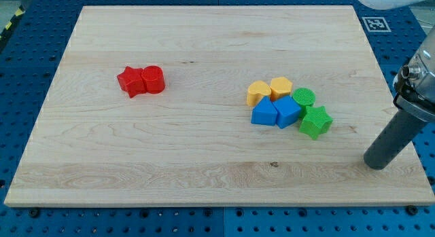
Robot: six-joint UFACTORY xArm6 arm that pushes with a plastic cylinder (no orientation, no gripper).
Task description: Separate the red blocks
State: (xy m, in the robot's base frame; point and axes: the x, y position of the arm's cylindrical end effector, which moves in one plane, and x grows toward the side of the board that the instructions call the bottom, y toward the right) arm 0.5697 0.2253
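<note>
Two red blocks touch each other at the view's left: a red star [131,82] and a red cylinder [153,79] just to its right. My tip [374,163] rests on the board at the view's lower right, far from the red blocks and to the right of the cluster of other blocks.
A tight cluster sits right of centre: a yellow heart-like block [257,93], a yellow hexagon [281,87], a blue triangular block [264,113], a blue cube [288,111], a green cylinder [304,98] and a green star [315,122]. The wooden board [204,169] lies on a blue perforated table.
</note>
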